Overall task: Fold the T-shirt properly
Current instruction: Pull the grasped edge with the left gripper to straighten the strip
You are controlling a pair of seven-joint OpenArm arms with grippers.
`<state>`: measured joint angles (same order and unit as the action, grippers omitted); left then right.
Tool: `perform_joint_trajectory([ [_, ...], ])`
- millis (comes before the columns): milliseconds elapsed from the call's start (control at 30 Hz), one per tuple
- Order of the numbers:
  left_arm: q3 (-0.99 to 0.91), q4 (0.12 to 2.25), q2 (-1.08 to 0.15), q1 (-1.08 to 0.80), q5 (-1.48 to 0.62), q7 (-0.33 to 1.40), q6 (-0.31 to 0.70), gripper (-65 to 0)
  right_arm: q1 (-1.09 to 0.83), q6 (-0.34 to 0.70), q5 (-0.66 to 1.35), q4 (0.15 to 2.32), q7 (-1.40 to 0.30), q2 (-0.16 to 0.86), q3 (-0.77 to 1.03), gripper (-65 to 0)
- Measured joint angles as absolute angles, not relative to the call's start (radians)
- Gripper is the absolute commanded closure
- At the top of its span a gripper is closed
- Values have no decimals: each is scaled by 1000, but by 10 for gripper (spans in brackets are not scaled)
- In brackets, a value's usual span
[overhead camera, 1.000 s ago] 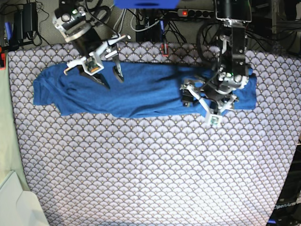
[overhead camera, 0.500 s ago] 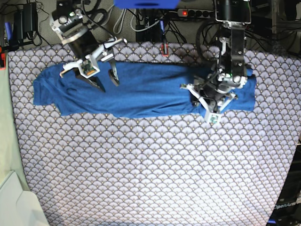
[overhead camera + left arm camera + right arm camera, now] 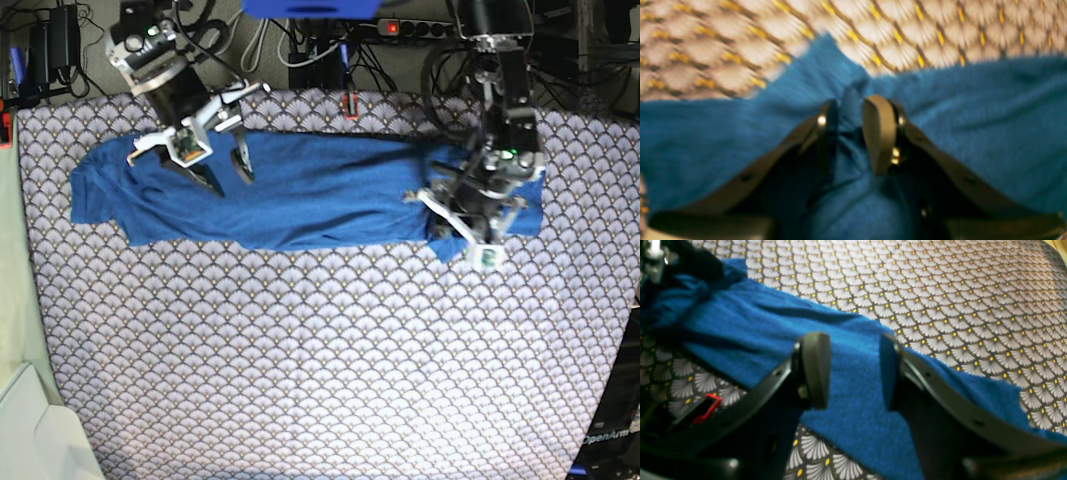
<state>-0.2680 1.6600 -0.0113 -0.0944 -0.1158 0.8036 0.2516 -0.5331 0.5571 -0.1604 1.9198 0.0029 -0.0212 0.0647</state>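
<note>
- Left gripper (image 3: pixel 850 133): jaws drawn close together, and a bunched ridge of blue cloth lies below the two pads — it has no grip on the T-shirt (image 3: pixel 973 133).
- One left pad (image 3: pixel 875 133) shows as a smooth, rounded olive-grey paddle; the other is edge-on and dark.
- The cloth puckers into small folds right below the pads, and the picture is blurred there.
- In the base view, that left gripper (image 3: pixel 470 215) is over the shirt's end at the right of the frame, near its lower edge.
- Right gripper (image 3: pixel 850 370): jaws standing apart with a clear gap, nothing between them, only the flat shirt beneath.
- Its fingertips (image 3: pixel 813 370) hang well above the cloth.
- In the base view, the right gripper (image 3: pixel 225 170) is over the shirt's other end, near the upper edge.
- The T-shirt (image 3: pixel 320 190) is a plain medium-blue soft knit with a fuzzy surface, lying as a long band across the far part of the table.
- Under it lies the tablecloth (image 3: pixel 330 360), grey-white with a scallop fan pattern and small yellow dots.
</note>
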Motion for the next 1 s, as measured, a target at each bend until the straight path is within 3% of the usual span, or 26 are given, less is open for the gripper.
perform_joint_trajectory([
  [467,-339,1751,-13,-204,-141,805,247,-151,-533,557,-160,1920,3,-22,65,-259],
  [567,-337,1748,-19,-196,-229,804,255,-217,-533,557,-161,1920,2,-22,62,-259],
  [767,-319,1727,-11,-133,-237,807,247,-429,-533,557,-160,1920,3,-22,60,-259],
  [1000,-192,1584,-18,-84,-237,816,251,-448,-539,557,-161,1920,2,-22,60,-259],
])
